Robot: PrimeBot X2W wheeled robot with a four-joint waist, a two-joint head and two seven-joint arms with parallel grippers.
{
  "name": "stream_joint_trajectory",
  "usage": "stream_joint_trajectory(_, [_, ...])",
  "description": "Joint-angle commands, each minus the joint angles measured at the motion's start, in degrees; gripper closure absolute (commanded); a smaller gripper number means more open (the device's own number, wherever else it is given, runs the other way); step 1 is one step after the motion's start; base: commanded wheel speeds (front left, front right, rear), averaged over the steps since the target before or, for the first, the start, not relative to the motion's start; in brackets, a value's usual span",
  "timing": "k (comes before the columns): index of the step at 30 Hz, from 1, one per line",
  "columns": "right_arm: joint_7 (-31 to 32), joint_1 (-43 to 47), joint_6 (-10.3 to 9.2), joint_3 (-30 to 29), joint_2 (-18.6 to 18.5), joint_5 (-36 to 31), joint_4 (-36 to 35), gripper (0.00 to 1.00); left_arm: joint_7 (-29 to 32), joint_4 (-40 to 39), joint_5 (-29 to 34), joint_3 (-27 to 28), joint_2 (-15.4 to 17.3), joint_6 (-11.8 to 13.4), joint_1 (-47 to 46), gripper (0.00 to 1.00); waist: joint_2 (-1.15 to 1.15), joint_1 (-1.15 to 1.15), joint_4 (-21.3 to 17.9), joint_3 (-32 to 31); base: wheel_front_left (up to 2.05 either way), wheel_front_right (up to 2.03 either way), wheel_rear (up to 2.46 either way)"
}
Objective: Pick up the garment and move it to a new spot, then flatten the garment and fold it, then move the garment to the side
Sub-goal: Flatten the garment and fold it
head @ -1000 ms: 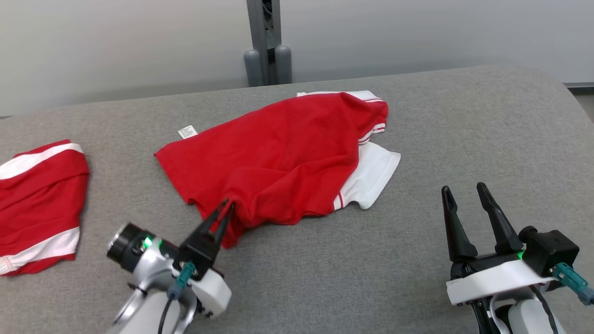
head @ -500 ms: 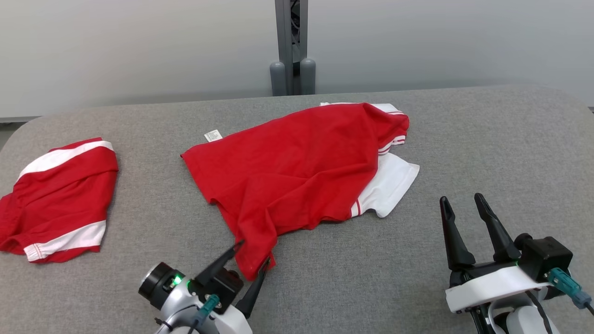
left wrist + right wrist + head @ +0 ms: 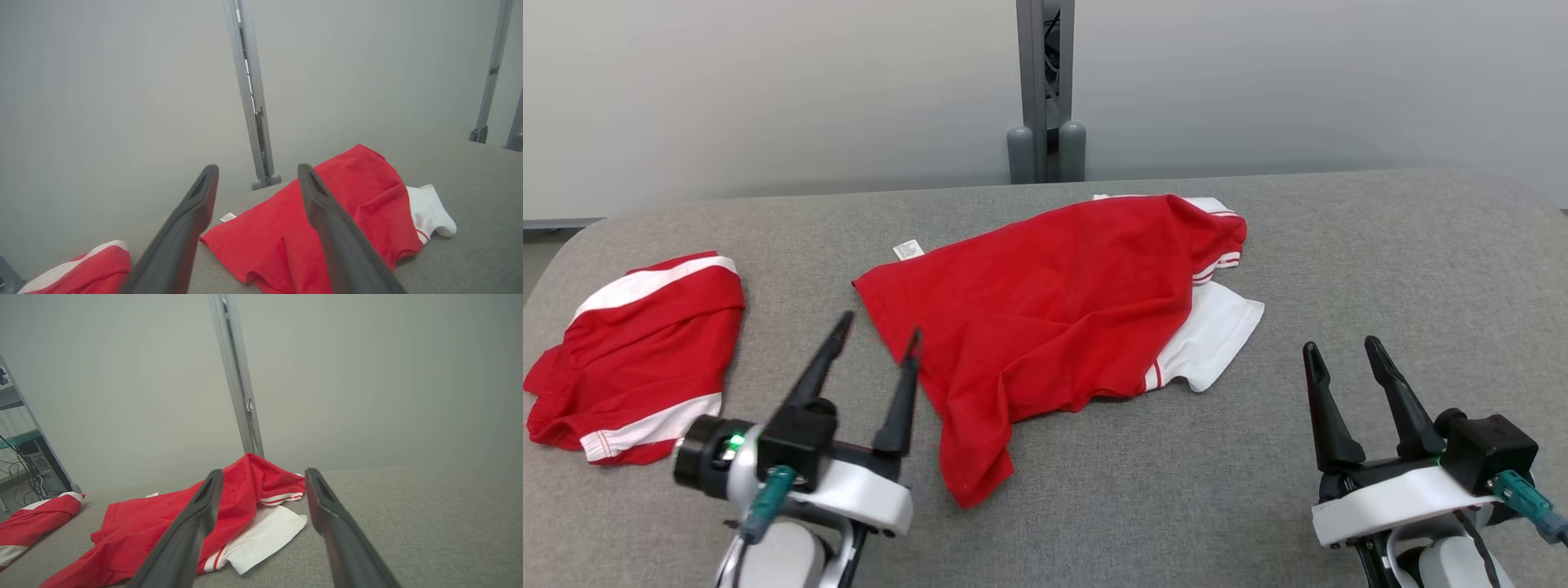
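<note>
A red garment with white sleeves and red stripes lies crumpled in the middle of the grey table; it also shows in the left wrist view as the garment and in the right wrist view as the garment. A white label sticks out at its far left corner. My left gripper stands open just left of the garment's near hem, touching nothing. My right gripper stands open at the lower right, well clear of the white sleeve.
A second red and white garment lies bunched at the table's left edge. A grey post with two round feet rises behind the far edge. The table's far right part is bare grey fabric.
My left gripper opened and let go of the garment's near hem, then drew back to the left. The hem dropped flat on the table. The head camera also shifted.
</note>
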Motion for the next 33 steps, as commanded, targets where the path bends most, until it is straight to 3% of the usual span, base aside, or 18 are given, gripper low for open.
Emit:
stream_joint_trajectory(1, [-0.1,0.2,0.03,-0.3,-0.3,-0.2,-0.5,0.00,-0.2,-1.8,-1.1,2.3,-0.2,0.8,1.4,0.00,0.00,0.00,-0.1,-0.2,0.00,0.00,0.00])
stream_joint_trajectory(10, [-0.1,0.8,0.03,-0.4,-0.3,-0.3,-1.2,0.00,-0.1,-6.7,-3.1,14.4,-5.0,-0.3,9.9,0.00,0.00,0.00,-0.8,-0.5,0.00,0.00,0.00])
stream_joint_trajectory(21, [-0.1,-1.1,0.03,-2.2,-0.5,-3.9,-1.0,0.00,-0.1,-3.9,0.5,16.6,-8.4,-4.7,10.8,0.00,0.00,0.00,1.6,2.1,0.00,0.00,0.00])
stream_joint_trajectory(27, [0.0,-6.0,0.03,-4.9,-1.5,-4.7,6.1,0.00,-0.1,-2.9,1.4,16.4,-8.7,-5.9,9.2,0.00,0.00,0.00,3.2,5.0,0.00,0.00,0.00])
stream_joint_trajectory(33, [2.9,-15.2,0.03,-9.8,-2.7,-5.5,18.1,0.00,-0.1,-2.1,2.3,15.0,-9.1,-7.0,6.9,0.00,0.00,0.00,5.9,8.4,0.00,0.00,0.00])
